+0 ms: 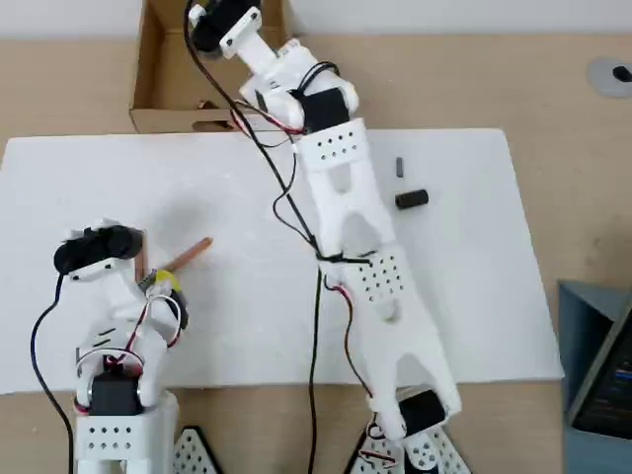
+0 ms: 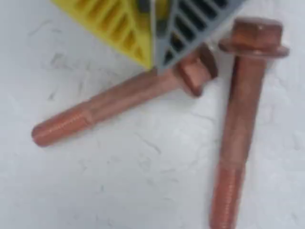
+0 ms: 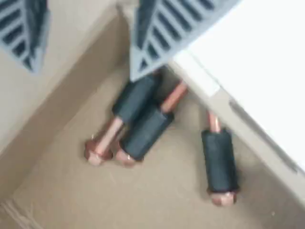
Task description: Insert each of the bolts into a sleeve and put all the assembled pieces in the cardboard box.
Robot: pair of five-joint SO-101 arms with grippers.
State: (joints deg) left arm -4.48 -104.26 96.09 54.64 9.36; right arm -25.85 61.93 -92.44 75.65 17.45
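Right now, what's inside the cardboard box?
Three bolts, each in a black sleeve, lie on the cardboard box floor: two touching, one apart. The right fingers hide part of the floor.

A white mat (image 1: 227,326) covers most of the wooden table (image 1: 553,89).

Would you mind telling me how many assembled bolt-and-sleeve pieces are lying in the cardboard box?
3. One assembled piece and a second lie side by side on the cardboard box floor; the third lies apart, near its wall. The fingers overhead may hide more.
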